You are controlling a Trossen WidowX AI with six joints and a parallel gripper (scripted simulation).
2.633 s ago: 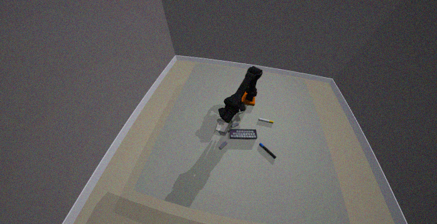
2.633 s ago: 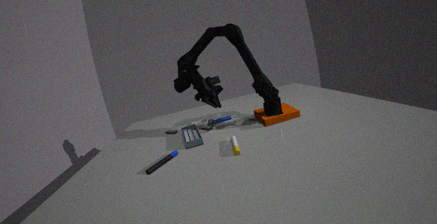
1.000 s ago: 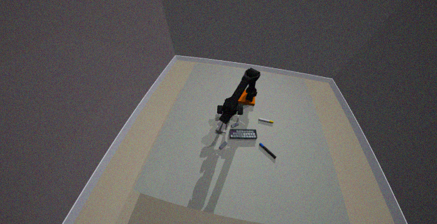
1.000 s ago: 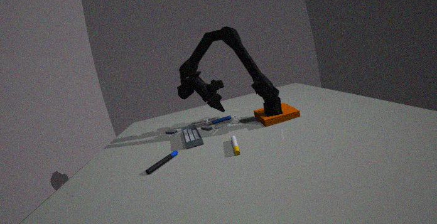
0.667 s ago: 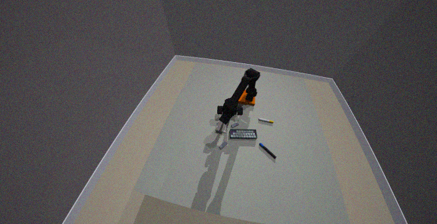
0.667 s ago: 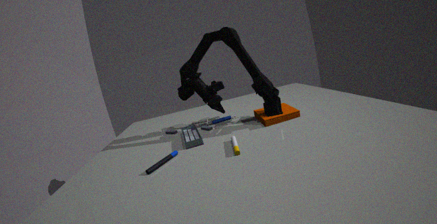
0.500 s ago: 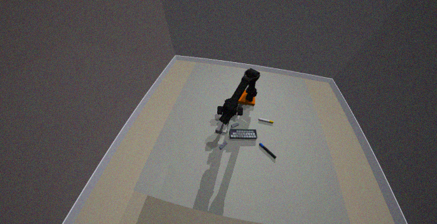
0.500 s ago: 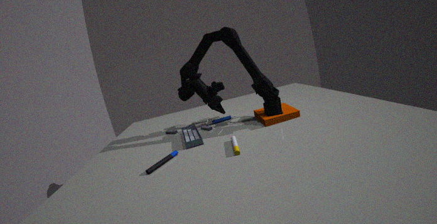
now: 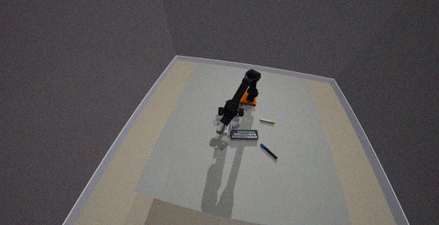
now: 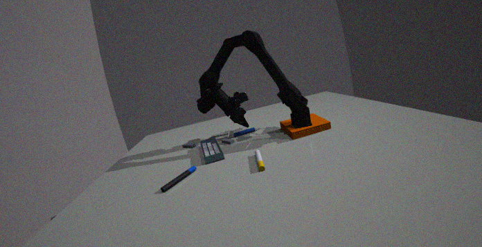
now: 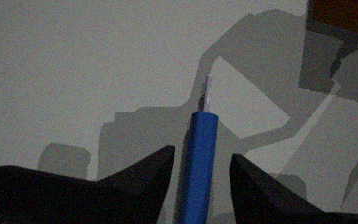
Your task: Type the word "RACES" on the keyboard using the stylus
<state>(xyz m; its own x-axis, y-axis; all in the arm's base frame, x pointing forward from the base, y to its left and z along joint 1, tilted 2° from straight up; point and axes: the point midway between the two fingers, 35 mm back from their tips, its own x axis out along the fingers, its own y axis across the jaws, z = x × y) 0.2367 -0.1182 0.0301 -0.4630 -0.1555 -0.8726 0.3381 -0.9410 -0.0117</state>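
Observation:
The blue stylus [image 10: 244,132] [image 11: 200,160] has a thin pale tip, which points up the wrist view. In the exterior view it lies low above the desk, its rear end near a small pale stand [image 10: 229,134]. My gripper [image 10: 246,111] [image 11: 202,157] is open above the stylus. In the wrist view the stylus shows between the two black fingers, with a gap on each side, and they do not hold it. In the top view the arm hides the stylus. The keyboard [image 9: 244,135] [image 10: 212,151] lies flat on the desk; its letters are too small to read.
A white and yellow marker [image 9: 267,121] [image 10: 259,160] and a black and blue marker [image 9: 269,151] [image 10: 178,180] lie near the keyboard. Two small grey blocks lie beside it, one [image 9: 236,125] [image 10: 228,142] nearer the orange base [image 9: 248,101] [image 10: 306,128], the other [image 9: 224,146] [image 10: 189,146] farther out.

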